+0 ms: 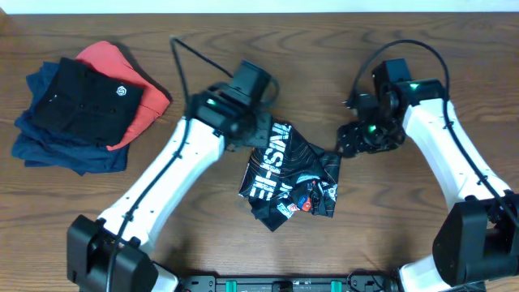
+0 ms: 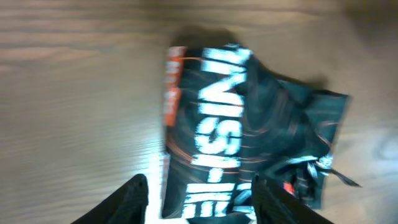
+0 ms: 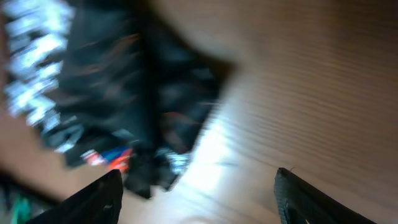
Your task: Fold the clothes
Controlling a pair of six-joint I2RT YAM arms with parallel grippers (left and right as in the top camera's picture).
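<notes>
The clothes (image 1: pixel 290 176), a thin black jersey with white block lettering and small red logos, lie bunched in a rough fold at the table's middle. My left gripper (image 1: pixel 261 134) hovers over the jersey's far left edge. In the left wrist view the jersey (image 2: pixel 249 118) fills the middle, and my left gripper (image 2: pixel 202 200) is open with the lettered edge lying well below its fingers (image 2: pixel 134 200), not pinched. My right gripper (image 1: pixel 352 144) sits just off the jersey's far right corner. It is open (image 3: pixel 199 196) over bare wood, with the blurred jersey (image 3: pixel 124 93) at upper left.
A stack of folded garments stands at the far left: a plain black shirt (image 1: pixel 85 99) on top of coral-red (image 1: pixel 142 109) and navy (image 1: pixel 61 150) pieces. The wooden table (image 1: pixel 405 219) stretches around the jersey. Cables loop above both wrists.
</notes>
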